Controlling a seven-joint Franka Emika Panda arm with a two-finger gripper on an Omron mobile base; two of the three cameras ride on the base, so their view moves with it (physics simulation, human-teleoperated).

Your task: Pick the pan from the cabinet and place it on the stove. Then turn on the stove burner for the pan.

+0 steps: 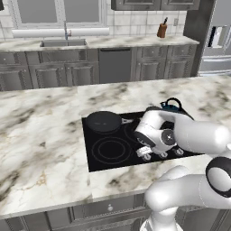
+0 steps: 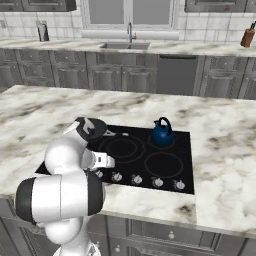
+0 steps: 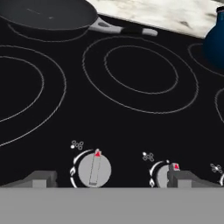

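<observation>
The black pan (image 1: 103, 122) sits on the back left stove burner (image 3: 33, 35) of the black glass stove (image 1: 108, 158), with its silver handle (image 3: 122, 29) pointing right. My gripper (image 3: 113, 179) hangs low over the stove's front knob row, open and holding nothing. In the hand view the leftmost knob (image 3: 92, 169) lies between my fingertips (image 3: 41, 178), and a second knob (image 3: 162, 176) lies by the right one. From the sides my gripper (image 1: 145, 153) (image 2: 105, 161) is in front of the pan (image 2: 94, 126). The lower edge of a grey wall cabinet (image 1: 153, 3) shows above the far counter.
A small blue kettle (image 2: 162, 132) stands on the back right burner. Bare rings mark the middle burner (image 3: 140, 74) and the front left one (image 3: 17, 94). Marble counter (image 1: 40, 135) surrounds the stove. A sink (image 1: 63, 43) and a knife block (image 1: 161, 30) are on the far counter.
</observation>
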